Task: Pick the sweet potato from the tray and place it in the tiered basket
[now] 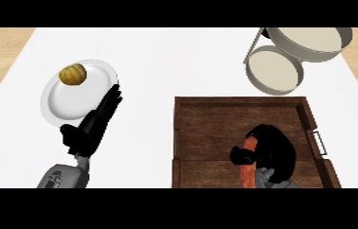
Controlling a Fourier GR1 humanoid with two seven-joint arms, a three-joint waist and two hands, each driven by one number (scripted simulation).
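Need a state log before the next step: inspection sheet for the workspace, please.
Surface: white counter.
Job's things: orange sweet potato in the brown wooden tray, under the right hand; grey tiered basket beyond the tray, both tiers showing nothing inside.
Clutter: white plate at the left, carrying a round yellow-brown item.
Hands: right hand curled round the sweet potato inside the tray; left hand open, fingers straight, resting by the plate.
Cables: nothing seen.
Surroundings: light wooden floor seen beyond the counter.
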